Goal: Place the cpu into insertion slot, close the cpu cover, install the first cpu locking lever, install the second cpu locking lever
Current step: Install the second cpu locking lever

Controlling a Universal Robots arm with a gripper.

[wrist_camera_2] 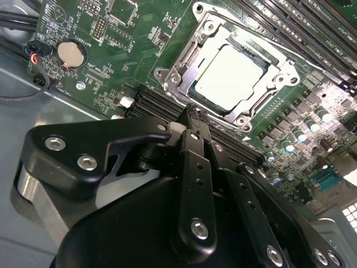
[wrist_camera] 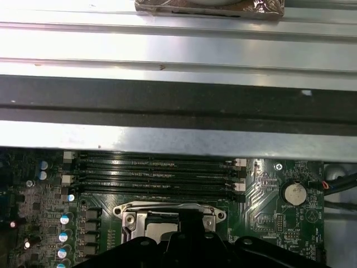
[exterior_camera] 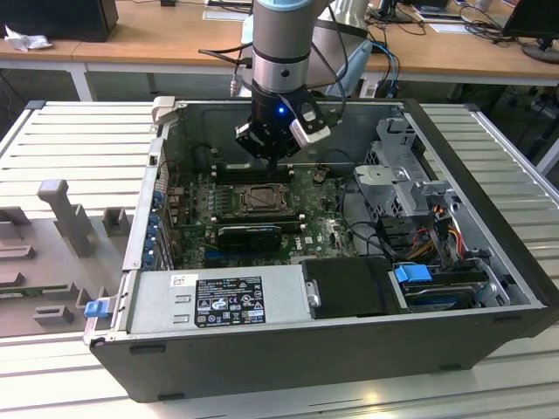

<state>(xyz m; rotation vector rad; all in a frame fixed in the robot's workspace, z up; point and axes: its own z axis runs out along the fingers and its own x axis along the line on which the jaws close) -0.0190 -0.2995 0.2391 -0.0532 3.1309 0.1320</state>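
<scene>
The cpu (wrist_camera_2: 228, 78), a silvery square chip, lies flat in the insertion slot (exterior_camera: 262, 199) on the green motherboard. The cpu cover (wrist_camera_2: 177, 66), a metal frame with a square window, lies closed around the chip. Thin lever rods run along the frame's edges; I cannot tell whether they are latched. My gripper (wrist_camera_2: 191, 114) hovers just above the board beside the socket, over the black memory slots (wrist_camera_2: 156, 103), fingers together with nothing between them. In the exterior view the gripper (exterior_camera: 276, 164) hangs over the socket's far edge. In the first wrist view the gripper (wrist_camera: 189, 219) hides part of the socket (wrist_camera: 146, 216).
The board sits inside an open computer case (exterior_camera: 279, 349). A black graphics card (exterior_camera: 249, 234) lies just in front of the socket. Drive cages and cables (exterior_camera: 410, 201) fill the exterior view's right. The case's metal wall (wrist_camera: 178, 134) rises close behind the memory slots. A coin battery (wrist_camera_2: 71, 53) sits nearby.
</scene>
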